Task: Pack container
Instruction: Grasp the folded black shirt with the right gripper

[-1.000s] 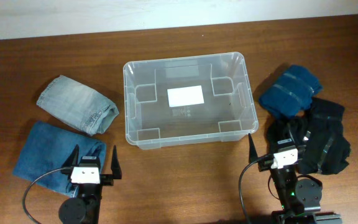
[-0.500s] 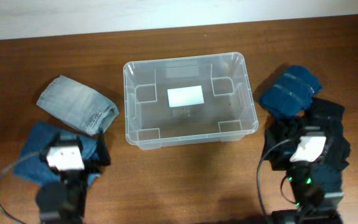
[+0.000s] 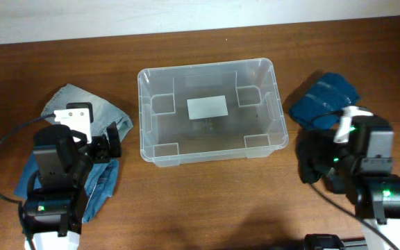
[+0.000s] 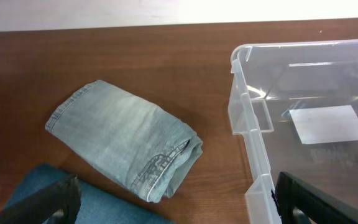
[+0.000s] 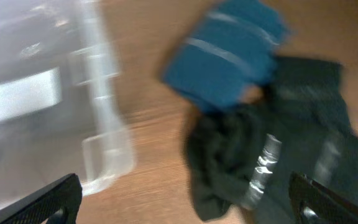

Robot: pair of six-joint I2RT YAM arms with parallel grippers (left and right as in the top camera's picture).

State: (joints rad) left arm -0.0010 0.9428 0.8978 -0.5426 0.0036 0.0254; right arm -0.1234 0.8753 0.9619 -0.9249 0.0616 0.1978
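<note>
— Wooden tabletop [image 3: 207, 201], entry 1?
— Container [image 3: 207, 142]: centre, empty. Light denim roll [image 4: 126, 146] and darker jeans [image 3: 101, 186] left; blue garment [image 3: 321, 101] and black garment [image 5: 291, 143] right.
— Hands?
— Left hand [image 4: 176, 202] wide, empty, by the roll. Right hand [image 5: 185, 199] wide, empty, over the black garment.
— Step?
— Probably first pickup. Next: descend, pinch 1 fold, clear the rim.

No word, brand or number could be read anywhere. The one label was a white label [image 4: 328, 123] on the base of the container [image 4: 252, 134]. It lay ahead of the left gripper [image 4: 176, 200], off to the right of its jaws, and looked blank. Ahead of the right gripper [image 5: 182, 193], left of its jaws, it was only a blurred pale patch. From overhead, faint moulded marks [image 3: 203, 126] beside the label were too small to make out.
</note>
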